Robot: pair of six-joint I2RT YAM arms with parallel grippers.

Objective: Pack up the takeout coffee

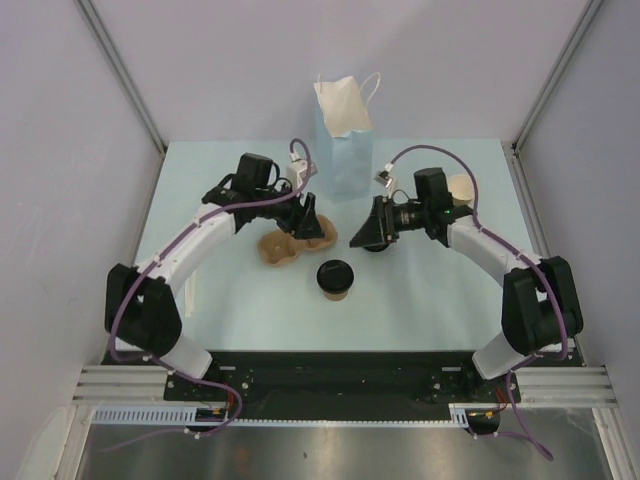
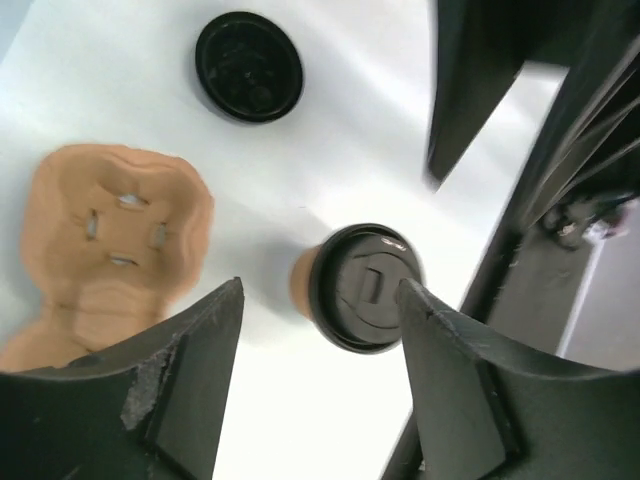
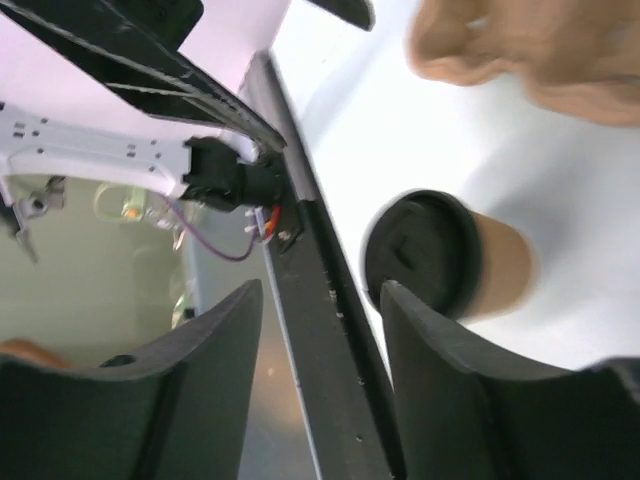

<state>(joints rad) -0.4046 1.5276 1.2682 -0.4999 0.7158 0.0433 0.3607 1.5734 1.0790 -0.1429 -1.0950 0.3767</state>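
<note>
Two pincers, L gripper (image 1: 309, 223) & R gripper (image 1: 363, 238), both apart, empty; lidded coffee cup (image 1: 335, 278) looks light, thin-walled: grab mid-body gently.

Robot lab cell, bare white walls (image 1: 230, 60), metal corner posts (image 1: 122, 75), pale counter (image 1: 420, 300), left arm (image 1: 190, 248) and right arm (image 1: 490, 250) on black rail (image 1: 340, 375)
</note>
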